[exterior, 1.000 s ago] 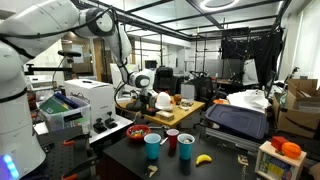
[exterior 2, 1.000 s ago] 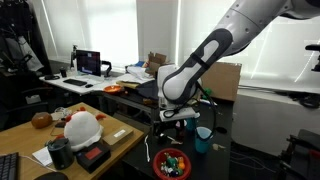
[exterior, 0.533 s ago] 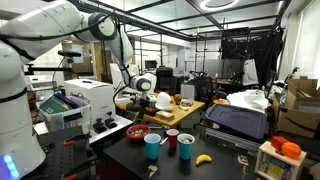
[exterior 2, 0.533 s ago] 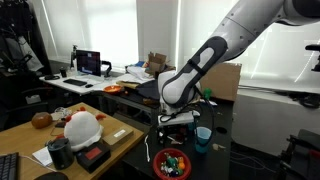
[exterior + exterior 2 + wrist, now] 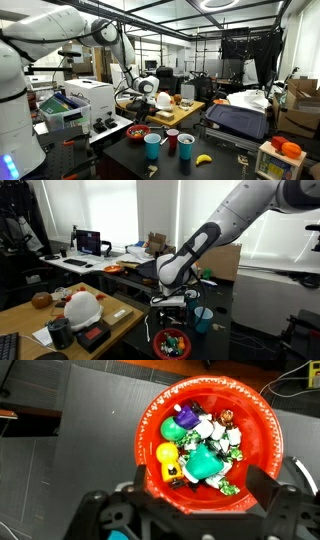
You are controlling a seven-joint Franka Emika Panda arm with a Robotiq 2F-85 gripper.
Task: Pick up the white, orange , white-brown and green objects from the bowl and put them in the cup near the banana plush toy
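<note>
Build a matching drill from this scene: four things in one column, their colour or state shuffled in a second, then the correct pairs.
Things
1. bowl
2. banana plush toy
3. gripper
4. cup nearest the bowl

Colour or state
A. yellow
B. open, above the bowl
C. teal
D. red

Pairs: 1-D, 2-A, 3-B, 4-C
</note>
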